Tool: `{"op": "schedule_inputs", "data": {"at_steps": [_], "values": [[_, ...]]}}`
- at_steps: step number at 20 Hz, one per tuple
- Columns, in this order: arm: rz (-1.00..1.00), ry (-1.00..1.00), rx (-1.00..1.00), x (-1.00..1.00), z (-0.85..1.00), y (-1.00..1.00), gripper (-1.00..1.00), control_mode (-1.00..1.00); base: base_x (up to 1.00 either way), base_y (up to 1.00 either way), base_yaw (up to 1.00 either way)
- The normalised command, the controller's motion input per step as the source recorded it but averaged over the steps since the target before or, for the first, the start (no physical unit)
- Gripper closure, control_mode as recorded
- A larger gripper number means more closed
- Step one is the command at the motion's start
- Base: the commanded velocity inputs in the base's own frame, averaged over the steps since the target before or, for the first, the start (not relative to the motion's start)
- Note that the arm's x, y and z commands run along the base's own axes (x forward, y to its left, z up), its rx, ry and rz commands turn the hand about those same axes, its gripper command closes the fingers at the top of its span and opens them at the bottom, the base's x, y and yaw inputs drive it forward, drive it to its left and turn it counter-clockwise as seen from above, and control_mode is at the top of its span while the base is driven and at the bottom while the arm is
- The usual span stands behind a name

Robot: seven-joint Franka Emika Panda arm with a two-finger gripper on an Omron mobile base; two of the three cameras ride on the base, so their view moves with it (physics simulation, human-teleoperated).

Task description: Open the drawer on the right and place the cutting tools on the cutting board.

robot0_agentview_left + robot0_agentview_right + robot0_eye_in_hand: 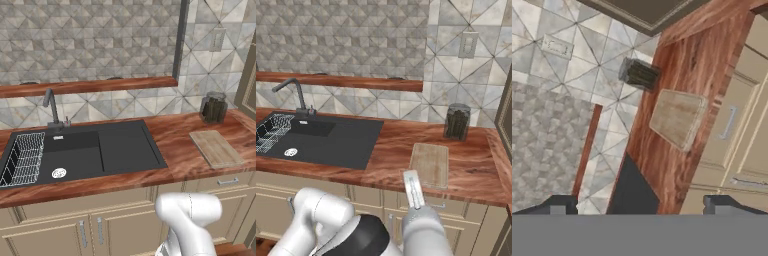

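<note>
- Resting flat on the reddish wood counter (175,150), the cutting board (216,148) lies bare between the dark sink (100,150) and the wall at the right, with a dark glass jar (213,107) just behind it; judged from this, it is set there as the landing place for the tools.
- Directly under the board, the drawer (226,183) is shut, its panel flush with the neighbouring cabinet fronts and its small silver bar handle (228,181) facing outward, so the opening step is not yet done.
- The gripper (639,204) looks across at the board and the drawer from a rolled hand view; its two dark fingertips (562,205) stand wide apart with nothing between them, and they are well apart from the handle, a posture that suits an approach to it.
- No cutting tool can be made out on the counter or the board; any tools are presumably inside the shut drawer, which hides its contents.
- The drawer front is cut off by the arm in the right base view, and the jar's contents are too dark to identify.
- A wire rack (22,157) sits in the sink's left end, partly cropped by the frame edge.
</note>
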Motion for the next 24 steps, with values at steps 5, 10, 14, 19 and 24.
{"op": "schedule_inputs", "data": {"at_steps": [5,10,14,19,24], "values": [[-0.09,-0.14,0.20,-0.04,-0.17,-0.56,-1.00,-1.00,0.00,0.00,0.00],[-0.08,-0.07,0.16,0.00,-0.28,-0.41,-1.00,-1.00,0.00,0.00,0.00],[-0.04,0.00,0.14,0.12,-0.44,-0.24,-1.00,-1.00,0.00,0.00,0.00],[-0.01,0.00,0.14,0.28,-0.44,-0.12,-1.00,-1.00,0.00,0.00,0.00],[0.00,0.00,0.13,0.38,-0.40,-0.03,-1.00,-1.00,0.00,0.00,0.00]]}}
